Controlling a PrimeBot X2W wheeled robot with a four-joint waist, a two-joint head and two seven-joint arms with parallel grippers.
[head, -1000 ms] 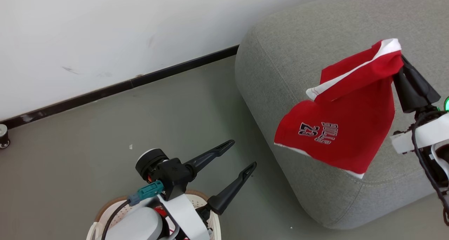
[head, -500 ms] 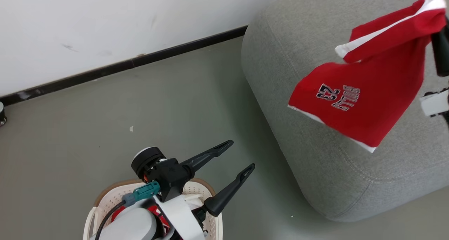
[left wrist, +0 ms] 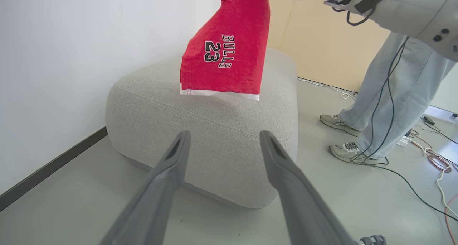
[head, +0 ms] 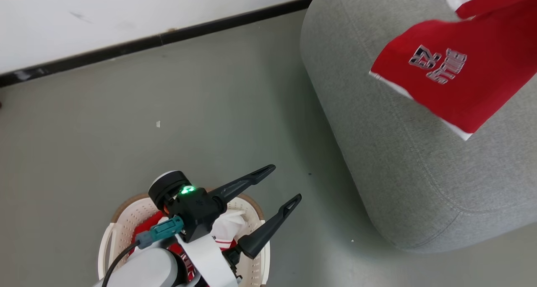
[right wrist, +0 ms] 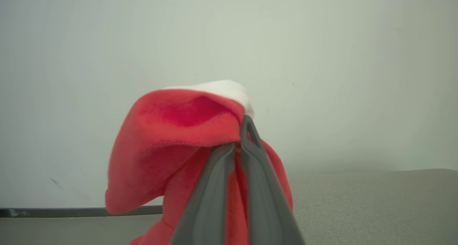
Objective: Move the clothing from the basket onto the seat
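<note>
Red Bulls shorts (left wrist: 229,51) are pinched by their top edge in the shut fingers of the right gripper (right wrist: 240,144). Long axis hangs straight down, hem close over the grey seat (left wrist: 200,105); a drop is judged to land there. Left gripper (head: 285,182) is held wide and empty above the basket (head: 121,220), with red clothing (head: 149,224) inside.

Red BULLS 23 shorts (head: 457,81) hang over the grey seat (head: 398,173); more clothing (head: 147,225) lies in the basket (head: 121,227).
</note>
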